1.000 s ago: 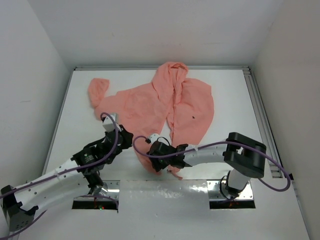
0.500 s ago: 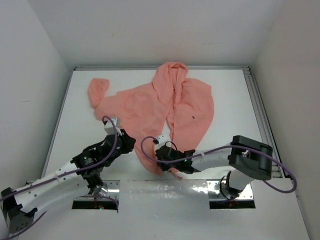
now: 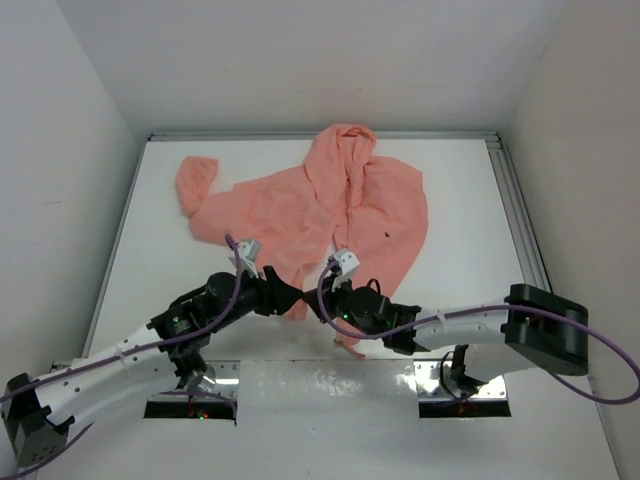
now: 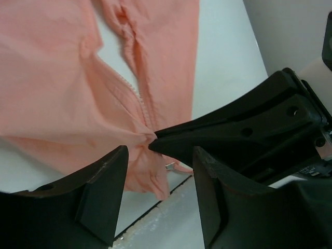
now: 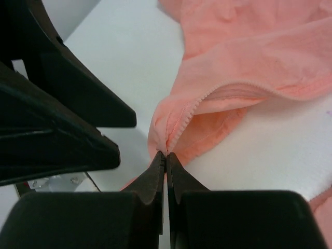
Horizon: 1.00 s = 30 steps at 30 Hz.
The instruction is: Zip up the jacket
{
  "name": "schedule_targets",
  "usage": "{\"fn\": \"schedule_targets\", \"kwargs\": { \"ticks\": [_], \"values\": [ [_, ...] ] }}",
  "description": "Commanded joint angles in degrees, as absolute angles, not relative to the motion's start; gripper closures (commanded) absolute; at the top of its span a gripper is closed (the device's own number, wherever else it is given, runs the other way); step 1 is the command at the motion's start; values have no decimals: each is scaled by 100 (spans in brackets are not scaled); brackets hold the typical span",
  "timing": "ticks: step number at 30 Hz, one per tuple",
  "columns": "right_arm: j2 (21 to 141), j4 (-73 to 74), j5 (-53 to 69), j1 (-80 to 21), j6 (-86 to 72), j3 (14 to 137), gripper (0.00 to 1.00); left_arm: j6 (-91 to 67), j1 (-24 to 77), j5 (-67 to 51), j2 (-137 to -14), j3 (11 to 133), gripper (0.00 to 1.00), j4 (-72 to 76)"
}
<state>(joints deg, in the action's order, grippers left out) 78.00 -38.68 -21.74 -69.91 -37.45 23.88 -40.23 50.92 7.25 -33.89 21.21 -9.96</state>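
The salmon-pink jacket (image 3: 372,200) lies spread on the white table, hood toward the back and front open. My right gripper (image 5: 166,154) is shut on the jacket's front edge beside the zipper teeth (image 5: 193,106), near the bottom hem, and holds that edge bunched and raised. In the top view the right gripper (image 3: 324,304) sits close beside my left gripper (image 3: 289,298). The left gripper (image 4: 158,193) is open, its fingers (image 4: 101,194) straddling the hanging hem just below the right fingertips. A small metal piece (image 4: 170,166) shows under the fabric.
One sleeve (image 3: 195,185) trails to the back left. A shiny metal plate (image 3: 330,385) runs along the near edge between the arm bases. A rail (image 3: 520,230) borders the table's right side, and white walls enclose it.
My right gripper shut on the jacket's lower front edge and carried it up and left. My left gripper moved right to that spot and opened partway.
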Motion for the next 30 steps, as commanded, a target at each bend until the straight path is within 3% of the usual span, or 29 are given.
{"fn": "schedule_targets", "kwargs": {
  "ticks": [1,5,11,20,30],
  "values": [
    [7708,-4991,-2373,-7022,-3358,2233,100,-3911,5062,184,-3489,2074,50,-352],
    [7620,-5395,-2373,-7014,-3209,2048,100,-3946,5062,263,-3446,2005,58,-413],
    [7243,-4818,-1952,-6909,-2970,2022,100,-3920,5062,115,-3401,1899,68,-404],
    [6944,-3851,-467,-6416,-3156,2311,100,-3779,5062,-492,-3595,1784,69,-106],
    [6952,-3533,-35,-6293,-3147,2435,100,-3797,5062,-879,-3928,1635,73,527]
  ]
}}
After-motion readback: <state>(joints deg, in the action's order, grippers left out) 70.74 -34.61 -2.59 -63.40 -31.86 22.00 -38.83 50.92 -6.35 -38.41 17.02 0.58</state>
